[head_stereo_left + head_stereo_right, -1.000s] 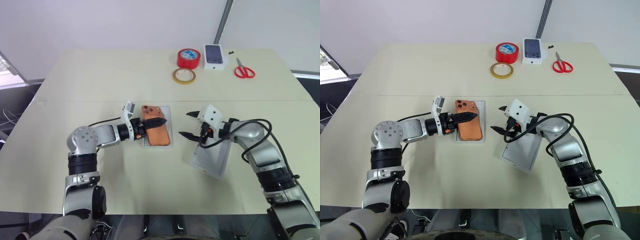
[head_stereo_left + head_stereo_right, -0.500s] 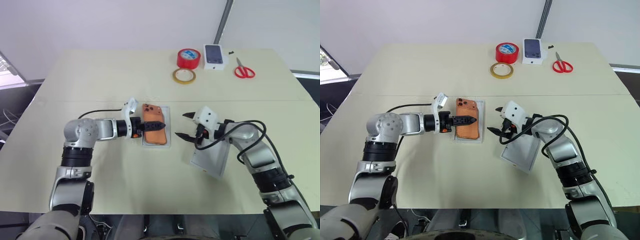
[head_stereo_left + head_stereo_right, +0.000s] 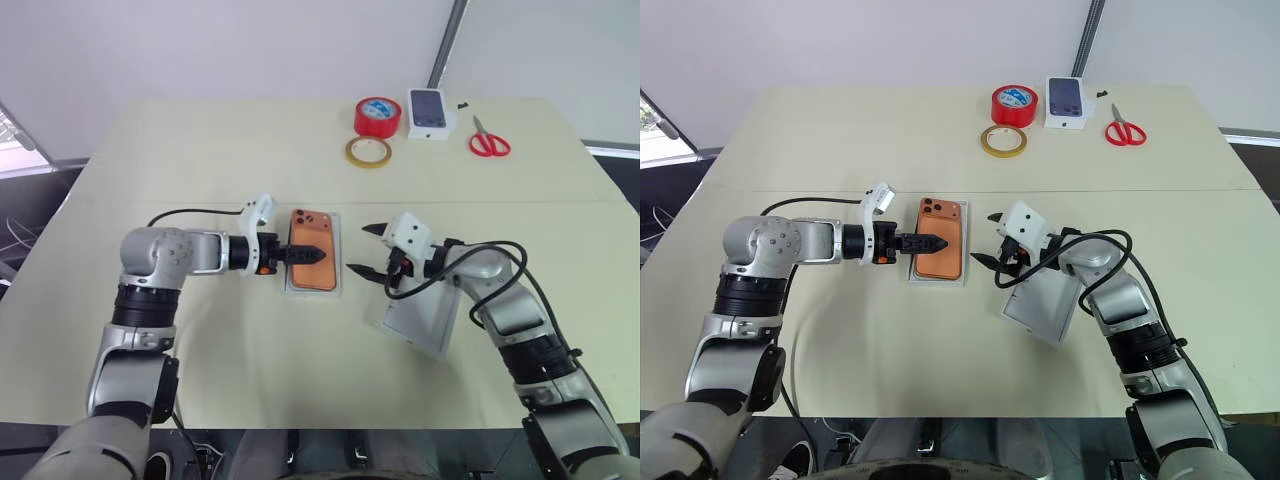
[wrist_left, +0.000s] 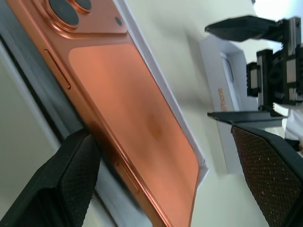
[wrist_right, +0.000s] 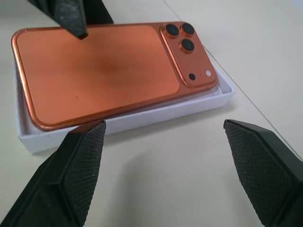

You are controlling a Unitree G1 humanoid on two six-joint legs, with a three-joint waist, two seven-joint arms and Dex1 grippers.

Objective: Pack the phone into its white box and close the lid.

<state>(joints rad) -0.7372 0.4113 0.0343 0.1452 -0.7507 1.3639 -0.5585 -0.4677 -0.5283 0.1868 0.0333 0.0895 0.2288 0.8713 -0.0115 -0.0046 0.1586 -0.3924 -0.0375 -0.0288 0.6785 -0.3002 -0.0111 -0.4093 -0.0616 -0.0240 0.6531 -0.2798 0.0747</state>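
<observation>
Pale tabletop (image 3: 200, 150) under a plain white wall — the white box (image 3: 338, 262) sits near mid-table and serves as the landmark.

Left of the box: left gripper (image 3: 303, 255) reaches in level over the phone's long side, fingers spread, one tip above the orange back. Pinching nothing, by the look of it.

In the box: the phone (image 3: 313, 264), back up, lens cluster at the far end. In the right wrist view one long edge rides a little above the white wall, so it may not be fully seated — hard to be sure.

Right of the box, just beside it: right gripper (image 3: 370, 250), fingers wide apart, empty, pointing at the box. Beyond and nearer the robot, the lid (image 3: 420, 320) lies under that forearm.

Far behind the box: a red tape roll (image 3: 377, 116), a tan tape ring (image 3: 368, 152), a small printed box (image 3: 427, 110) and scissors (image 3: 488, 140), all well apart.

Step, as I judge it: phone placement finishing. Next calls for pressing the phone flat, then taking up the lid.

Room: bare table on every near side of the box; front edge well apart.
</observation>
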